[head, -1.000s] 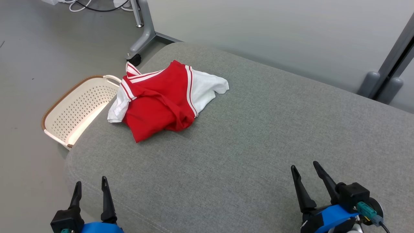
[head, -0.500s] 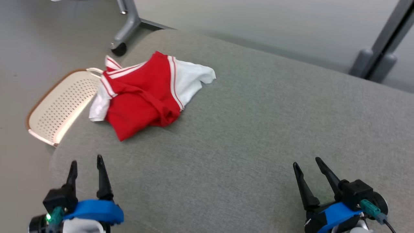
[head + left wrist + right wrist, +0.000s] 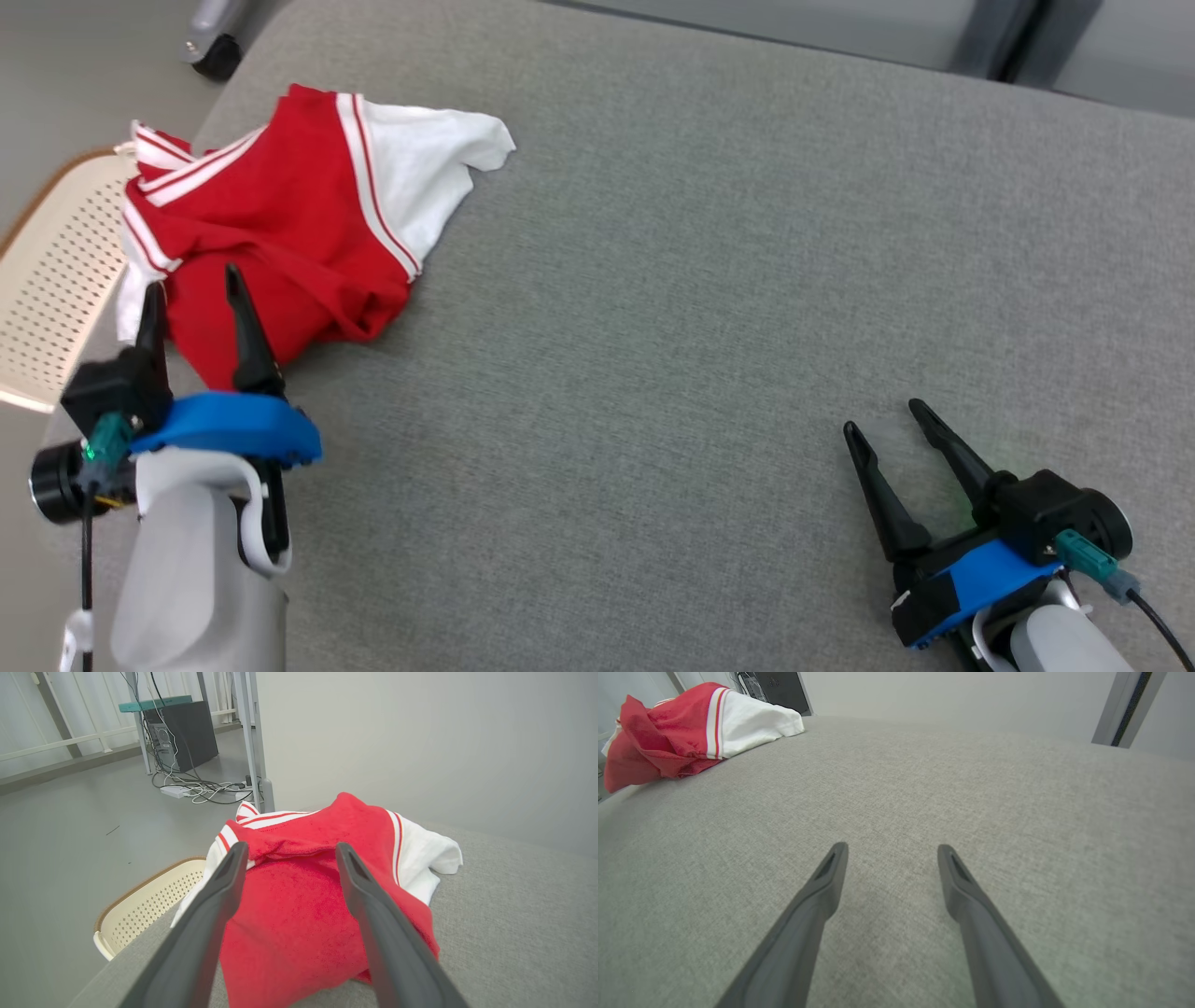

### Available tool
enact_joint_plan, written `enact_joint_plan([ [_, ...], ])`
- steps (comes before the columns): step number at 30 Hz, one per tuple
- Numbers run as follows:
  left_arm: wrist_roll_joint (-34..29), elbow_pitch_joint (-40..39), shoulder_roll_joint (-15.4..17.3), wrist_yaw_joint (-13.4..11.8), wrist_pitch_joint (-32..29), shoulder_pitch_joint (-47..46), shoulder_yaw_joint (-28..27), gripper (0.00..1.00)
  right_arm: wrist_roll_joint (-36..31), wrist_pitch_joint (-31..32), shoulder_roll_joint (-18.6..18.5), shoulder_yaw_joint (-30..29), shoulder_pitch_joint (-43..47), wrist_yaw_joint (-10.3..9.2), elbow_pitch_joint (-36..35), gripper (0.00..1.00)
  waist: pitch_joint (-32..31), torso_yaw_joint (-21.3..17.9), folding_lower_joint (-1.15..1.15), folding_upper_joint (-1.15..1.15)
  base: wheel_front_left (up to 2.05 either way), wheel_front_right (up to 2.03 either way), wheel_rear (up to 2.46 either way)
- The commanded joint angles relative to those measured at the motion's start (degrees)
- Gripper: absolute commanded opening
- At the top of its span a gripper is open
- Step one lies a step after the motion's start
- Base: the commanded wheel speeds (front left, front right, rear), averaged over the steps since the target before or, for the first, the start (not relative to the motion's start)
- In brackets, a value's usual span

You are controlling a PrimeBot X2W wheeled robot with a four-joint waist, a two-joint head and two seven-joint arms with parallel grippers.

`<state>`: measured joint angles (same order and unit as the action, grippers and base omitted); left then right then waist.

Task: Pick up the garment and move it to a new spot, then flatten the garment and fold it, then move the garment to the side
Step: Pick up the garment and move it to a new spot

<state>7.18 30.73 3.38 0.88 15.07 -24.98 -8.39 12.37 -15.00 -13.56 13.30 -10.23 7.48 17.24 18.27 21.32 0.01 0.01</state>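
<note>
None of the 3 steps is judged begun: the crumpled garment (image 3: pixel 280 233) is seen at the grey cushion's (image 3: pixel 700 280) far left corner, faced closely by the left gripper (image 3: pixel 191 280), spread and empty, while the right gripper (image 3: pixel 882 416) is held open, well apart.

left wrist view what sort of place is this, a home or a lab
Likely a lab or office workspace, not a home: a computer tower with loose cables sits on the bare grey floor beside a metal frame leg.
</note>
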Motion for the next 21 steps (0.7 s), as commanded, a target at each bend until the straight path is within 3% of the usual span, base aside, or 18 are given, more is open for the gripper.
enact_joint_plan([
  [1,-0.3,1.2,0.5,0.2,0.2,-2.9,-0.5,1.0,0.4,-0.3,-0.8,0.3,-1.1,0.02,-0.5,1.0,1.2,-0.5,-0.01,-0.01,0.0,0.0,0.0],
  [6,-1.7,6.1,1.1,-1.0,0.2,-8.6,-0.3,1.0,1.2,-0.2,-1.9,0.7,-2.2,0.02,-0.3,1.0,4.0,-1.9,-0.01,-0.01,0.0,0.0,0.0],
  [16,-1.3,24.5,2.6,-7.3,-1.9,-18.7,-1.8,1.0,2.4,0.1,-2.3,1.8,-4.0,0.0,1.3,1.0,6.8,-4.2,-0.01,-0.01,0.0,0.0,0.0],
  [20,-0.6,28.4,2.8,-8.1,-2.9,-20.3,-2.3,1.0,2.8,0.1,-2.4,1.3,-4.1,-0.03,1.7,1.0,7.1,-4.7,-0.01,-0.01,0.0,0.0,0.0],
  [21,-0.2,29.3,2.9,-8.2,-2.7,-20.8,-2.6,0.08,2.9,0.1,-2.5,1.2,-4.3,-0.04,1.8,1.0,7.2,-4.8,-0.01,-0.01,0.0,0.0,0.0],
])
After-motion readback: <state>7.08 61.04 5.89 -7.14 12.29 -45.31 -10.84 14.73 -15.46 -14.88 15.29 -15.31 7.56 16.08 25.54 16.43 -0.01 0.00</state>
